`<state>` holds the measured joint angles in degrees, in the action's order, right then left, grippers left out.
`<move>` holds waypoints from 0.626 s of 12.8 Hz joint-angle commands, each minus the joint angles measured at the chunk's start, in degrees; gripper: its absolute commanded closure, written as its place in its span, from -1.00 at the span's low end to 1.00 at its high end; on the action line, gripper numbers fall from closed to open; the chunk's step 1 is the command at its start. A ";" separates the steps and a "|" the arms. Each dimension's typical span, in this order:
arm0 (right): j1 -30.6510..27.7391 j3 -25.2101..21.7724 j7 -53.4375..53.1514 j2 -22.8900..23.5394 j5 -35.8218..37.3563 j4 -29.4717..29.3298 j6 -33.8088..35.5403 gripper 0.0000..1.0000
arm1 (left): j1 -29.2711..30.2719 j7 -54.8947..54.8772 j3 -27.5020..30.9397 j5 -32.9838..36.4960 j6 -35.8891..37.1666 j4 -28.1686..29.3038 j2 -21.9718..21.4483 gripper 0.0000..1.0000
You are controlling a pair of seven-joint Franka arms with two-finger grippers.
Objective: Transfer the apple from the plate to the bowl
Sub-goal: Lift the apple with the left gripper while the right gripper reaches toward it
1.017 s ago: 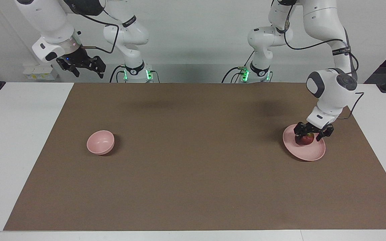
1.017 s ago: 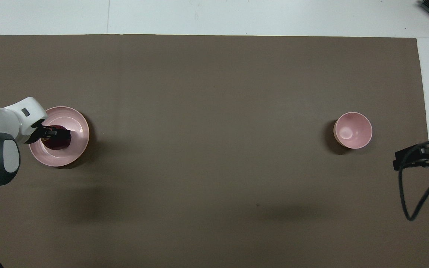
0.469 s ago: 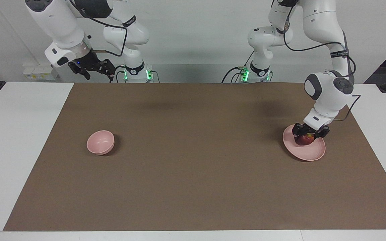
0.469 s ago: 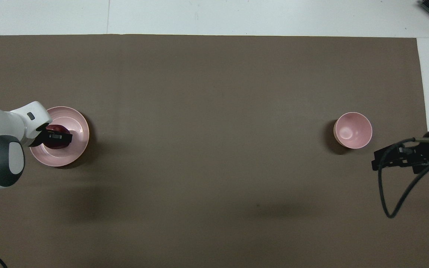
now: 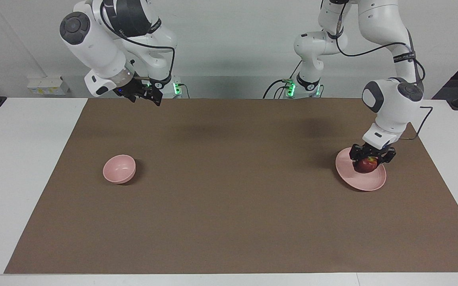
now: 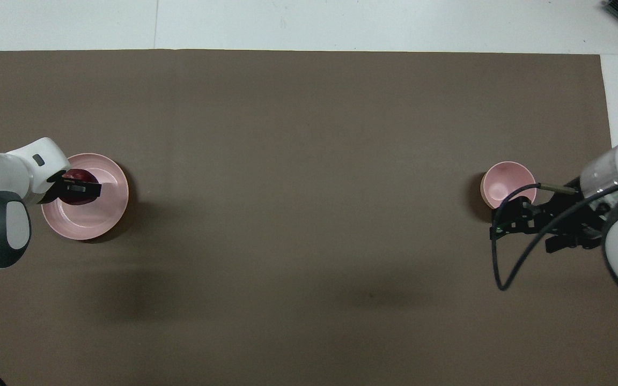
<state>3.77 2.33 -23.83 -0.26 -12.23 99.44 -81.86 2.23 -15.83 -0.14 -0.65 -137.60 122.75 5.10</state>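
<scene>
Left gripper (image 5: 373, 158): clamped on apple (image 5: 365, 165), over plate (image 5: 366, 182)
Right gripper (image 5: 146, 96): fingers unclear, over brown mat (image 5: 229, 206)
Bowl (image 5: 119, 169): unobstructed, well apart from plate

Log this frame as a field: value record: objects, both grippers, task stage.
apple: on the plate, held between the left gripper's fingers
plate: on the mat, toward the left arm's end of the table
bowl: upright on the mat, toward the right arm's end, nothing in it
left gripper: down over the plate, shut on the apple
right gripper: raised over the mat beside the bowl, holding nothing
mat: brown, covers most of the table
task stage: apple gripped, not yet clearly off the plate
</scene>
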 commanded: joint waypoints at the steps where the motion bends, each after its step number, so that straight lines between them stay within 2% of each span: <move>1: 1.75 0.05 -9.09 2.80 -5.59 0.49 -1.90 -1.00 | -3.80 1.31 0.41 -2.59 4.86 0.74 -4.56 0.97; 3: 3.34 -0.04 -15.07 3.51 -9.89 3.37 -5.48 -1.00 | -6.87 3.34 0.32 -7.50 7.60 0.30 -5.53 1.00; 6: 6.32 -0.04 -24.75 3.42 -16.49 8.82 -11.29 -1.00 | -12.40 8.17 0.32 -14.62 7.87 -0.92 -5.28 1.00; 8: 5.99 -0.04 -25.56 4.29 -27.00 11.99 -13.40 -1.00 | -16.62 12.81 0.23 -17.27 7.78 -1.37 -5.10 1.00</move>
<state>10.26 2.50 -48.03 4.53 -31.99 107.79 -92.77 -11.20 -6.69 -0.74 -15.83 -130.97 122.40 0.30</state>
